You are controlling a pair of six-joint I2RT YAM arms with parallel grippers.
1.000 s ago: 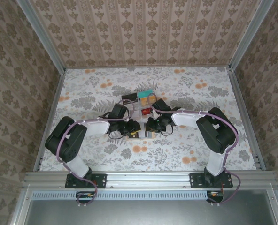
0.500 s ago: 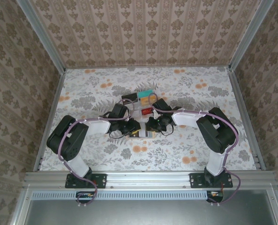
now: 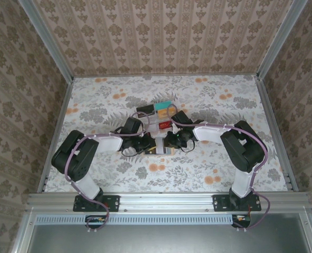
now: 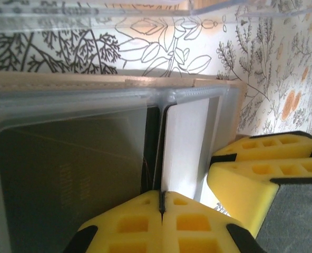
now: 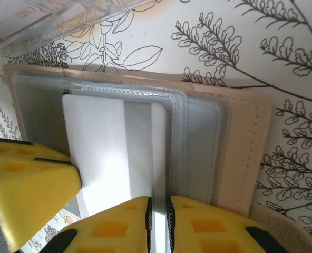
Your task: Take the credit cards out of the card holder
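Observation:
The tan card holder lies spread on the table, and from above it sits between the two wrists. A white card sticks partway out of its grey pockets. My right gripper is part open around that card's edge. My left gripper is shut on a thin edge where the holder's dark-card pocket meets the white card; which layer it pinches is unclear. Black, orange, teal and red cards lie in the tray.
A clear plastic compartment tray stands just behind the holder, its rim close above both grippers. The right gripper's yellow fingers crowd the left wrist view. Floral tabletop extends to either side, bounded by walls.
The left gripper has closed. The left wrist has edged slightly to the left; the right gripper stays part open at the holder.

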